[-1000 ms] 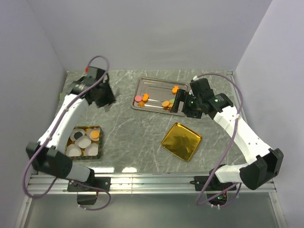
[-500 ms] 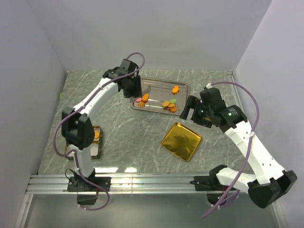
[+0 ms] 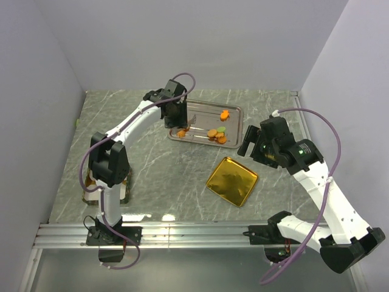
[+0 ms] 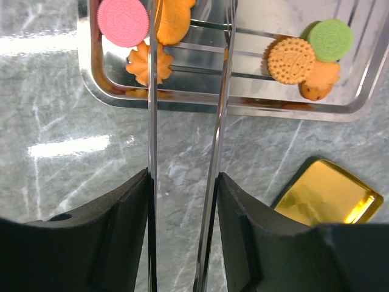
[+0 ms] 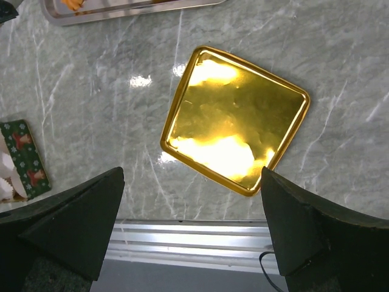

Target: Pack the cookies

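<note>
The likeliest failure lay at the left end effector (image 4: 189, 24). Its two thin metal blades stood apart over the left end of the steel tray (image 4: 273, 108), straddling an orange cookie (image 4: 176, 21) that touched the left blade only. The pink cookie (image 4: 123, 22) lay just beside that blade on its outer side. Nothing was clamped, and the blade tips ran out of the wrist view, so their height could not be told. If they closed off-centre, the orange cookie would probably skate on the polished steel or tip on edge. A hard squeeze might crack so thin a biscuit, and the left blade could nudge the pink one or the leaf-shaped cookie (image 4: 149, 62) nearer the rim. The other cookies (image 3: 213, 132) lay in the same tray, among them a round tan biscuit (image 4: 290, 59) touching the green cookie (image 4: 330, 39). The gold lid (image 5: 237, 121) sat empty on the counter (image 5: 91, 91) below the right end effector (image 5: 192, 173), whose fingers were spread wide and held nothing. The green tin (image 5: 27, 159), with white paper cups (image 5: 5, 179) inside, stood well apart from the tray, so a long carry could shake loose a weakly held cookie.
</note>
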You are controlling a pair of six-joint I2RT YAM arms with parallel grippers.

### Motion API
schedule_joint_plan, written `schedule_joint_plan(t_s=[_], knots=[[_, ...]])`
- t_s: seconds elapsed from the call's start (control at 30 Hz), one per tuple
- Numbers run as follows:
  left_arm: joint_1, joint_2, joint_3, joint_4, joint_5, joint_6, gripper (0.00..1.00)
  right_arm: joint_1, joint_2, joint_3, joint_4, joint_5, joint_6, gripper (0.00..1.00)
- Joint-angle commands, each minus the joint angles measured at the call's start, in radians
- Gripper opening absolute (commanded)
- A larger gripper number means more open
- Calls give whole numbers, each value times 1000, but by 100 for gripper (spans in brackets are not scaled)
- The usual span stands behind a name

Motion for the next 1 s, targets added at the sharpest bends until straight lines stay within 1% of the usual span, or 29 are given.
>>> schedule_joint_plan(t_s=[0.0, 0.2, 0.43, 0.7, 0.97], knots=[[-6, -20, 20, 6, -56, 35, 51, 4, -14, 8, -16, 38, 10, 100], [-18, -51, -39, 17, -102, 51, 50, 2, 5, 12, -13, 25, 1, 100], [-26, -49, -88, 32, -81, 49, 49, 4, 16, 15, -11, 22, -8, 100], [-57, -22, -36, 2, -102, 46, 47, 1, 17, 19, -11, 31, -22, 100], [-63, -2, -2, -30, -111, 35, 49, 4, 22, 6, 0, 39, -30, 100]])
